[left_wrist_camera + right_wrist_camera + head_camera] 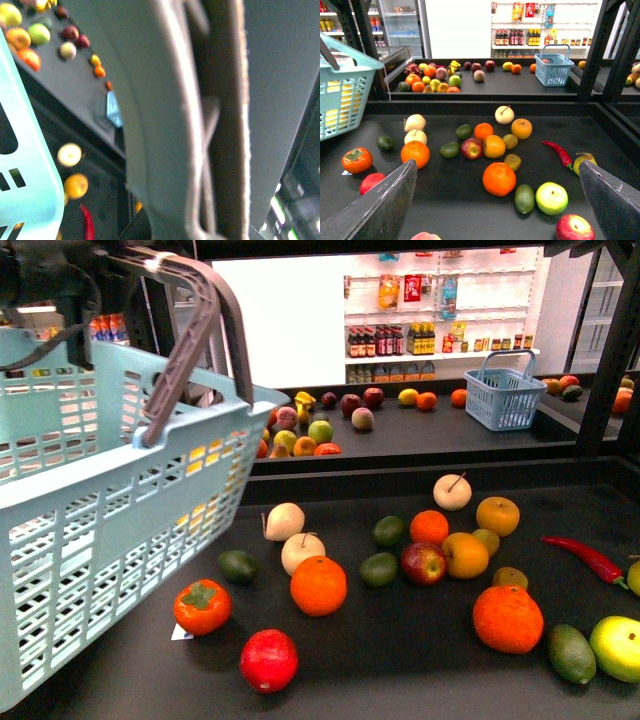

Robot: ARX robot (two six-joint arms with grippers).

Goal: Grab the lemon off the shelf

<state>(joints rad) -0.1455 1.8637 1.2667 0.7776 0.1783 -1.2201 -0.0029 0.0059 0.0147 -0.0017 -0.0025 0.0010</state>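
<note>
The shelf's black deck (pixel 400 670) (pixel 455 200) carries loose fruit. I cannot pick out the lemon for sure. Two small dull-yellow oval fruits (pixel 510 141) (pixel 513 161) near the middle of the pile look most like it. My right gripper (pixel 497 207) hangs open above the near deck, its dark fingers (pixel 380 210) wide apart and holding nothing. A large orange (pixel 499 178) lies just beyond the gap between them. My left gripper (pixel 120 265) is shut on the grey basket handle (pixel 205 330) (pixel 165 125) of the light-blue basket (pixel 90 510), held up at the left.
A red chili (pixel 560 152), a green avocado (pixel 524 198), a yellow-green apple (pixel 551 198) and a red apple (pixel 575 228) lie right of the orange. A small blue basket (pixel 554 69) and more fruit sit on the far deck. Dark uprights (pixel 592 50) stand at the right.
</note>
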